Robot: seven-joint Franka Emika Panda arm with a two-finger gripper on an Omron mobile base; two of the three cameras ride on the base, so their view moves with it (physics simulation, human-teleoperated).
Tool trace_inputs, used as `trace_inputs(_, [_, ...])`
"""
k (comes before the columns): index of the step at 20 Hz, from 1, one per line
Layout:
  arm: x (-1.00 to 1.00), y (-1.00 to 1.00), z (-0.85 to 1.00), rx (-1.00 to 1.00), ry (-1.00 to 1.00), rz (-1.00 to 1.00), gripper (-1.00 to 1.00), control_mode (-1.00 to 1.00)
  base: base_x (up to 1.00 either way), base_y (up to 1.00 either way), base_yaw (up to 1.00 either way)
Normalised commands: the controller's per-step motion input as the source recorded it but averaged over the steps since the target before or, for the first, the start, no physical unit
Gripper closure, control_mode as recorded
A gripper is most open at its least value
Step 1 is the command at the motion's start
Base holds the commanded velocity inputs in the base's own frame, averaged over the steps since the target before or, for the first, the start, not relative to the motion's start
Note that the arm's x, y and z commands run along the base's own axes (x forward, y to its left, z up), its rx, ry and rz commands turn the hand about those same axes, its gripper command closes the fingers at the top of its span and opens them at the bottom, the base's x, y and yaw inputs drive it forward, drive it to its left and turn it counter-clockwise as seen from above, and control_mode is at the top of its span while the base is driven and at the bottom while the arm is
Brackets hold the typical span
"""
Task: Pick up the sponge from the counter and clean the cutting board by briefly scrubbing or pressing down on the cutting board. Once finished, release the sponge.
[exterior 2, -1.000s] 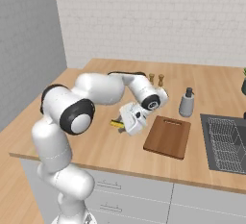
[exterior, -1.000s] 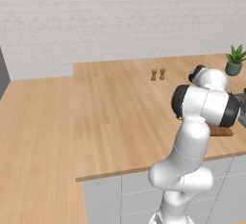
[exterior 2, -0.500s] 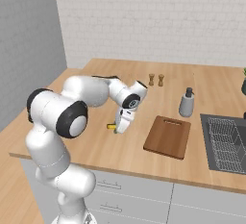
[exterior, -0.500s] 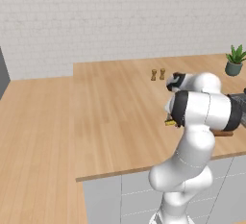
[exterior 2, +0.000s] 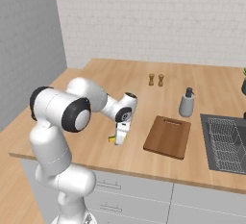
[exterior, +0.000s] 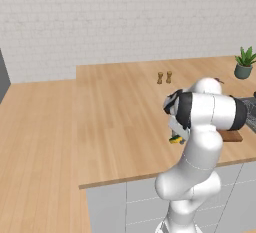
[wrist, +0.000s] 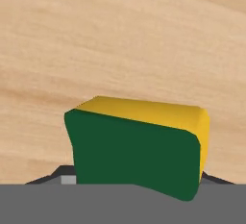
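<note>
Above the light wood tabletop (exterior 2: 96,143) is the sponge (wrist: 137,143), just left of the cutting board (exterior 2: 167,136). Your gripper (exterior 2: 118,138) holds the sponge. Carry it to the cutting board, then scrub briefly.

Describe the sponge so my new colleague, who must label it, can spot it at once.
Above the light counter, look left of the dark cutting board, in the arm's lowered gripper. The sponge is a small block, green on top, yellow beneath, the only brightly coloured thing there.
</note>
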Motion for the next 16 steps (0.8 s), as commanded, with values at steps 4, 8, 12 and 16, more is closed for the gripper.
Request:
trace_inputs(4, [-0.07, 0.00, -0.91, -0.15, -0.09, 0.00, -1.00, -1.00, 0.00, 0.00, 0.00])
trace_inputs(8, [-0.46, -0.04, -0.52, -0.05, -0.17, 0.00, -1.00, -1.00, 0.00, 0.00, 0.00])
trace_inputs(12, [-0.92, -0.12, -0.20, 0.00, -0.27, 0.02, -1.00, -1.00, 0.00, 0.00, 0.00])
trace_inputs(16, [-0.69, -0.01, -0.17, 0.00, -0.22, 0.03, -1.00, -1.00, 0.00, 0.00, 0.00])
